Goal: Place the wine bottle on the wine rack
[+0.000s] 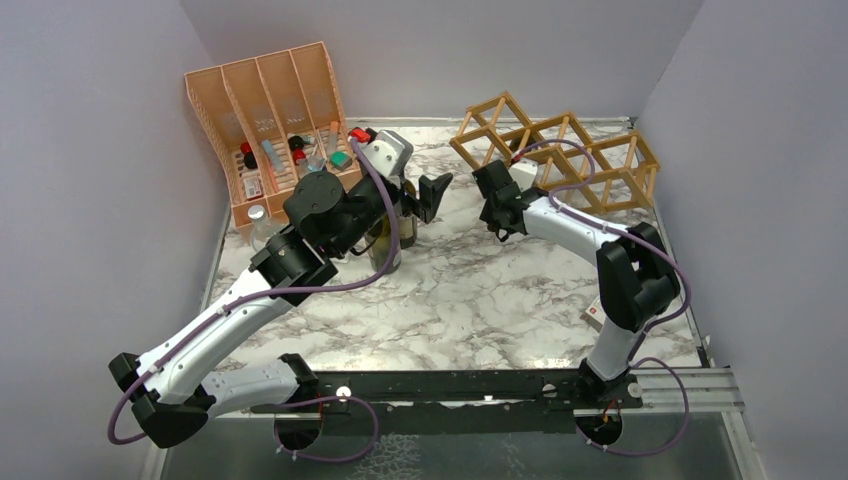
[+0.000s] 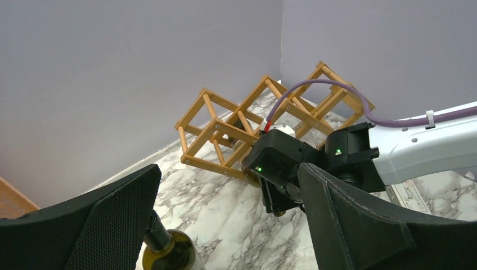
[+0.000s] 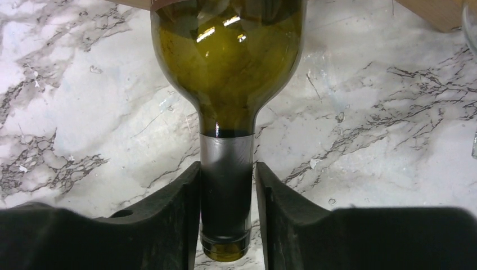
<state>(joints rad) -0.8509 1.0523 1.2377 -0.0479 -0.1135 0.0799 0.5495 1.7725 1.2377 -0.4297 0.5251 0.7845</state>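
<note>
A green wine bottle (image 3: pixel 228 56) lies with its body toward the light-wood wine rack (image 1: pixel 560 150) and its dark-capped neck sticking out over the marble. My right gripper (image 3: pixel 228 169) straddles that neck. The left pad touches it and a thin strip of marble shows beside the right pad. From above, the right gripper (image 1: pixel 497 220) hides this bottle at the rack's front-left cell. A second green bottle (image 1: pixel 385 245) stands upright under my left arm. My left gripper (image 1: pixel 437 193) hangs wide open with nothing in it, facing the rack (image 2: pixel 236 121), above that bottle (image 2: pixel 169 253).
An orange-pink slotted organiser (image 1: pixel 270 110) holding several small bottles stands at the back left, with a clear jar (image 1: pixel 258 222) in front of it. A small labelled card (image 1: pixel 597 312) lies by the right arm. Grey walls close in the left, back and right sides.
</note>
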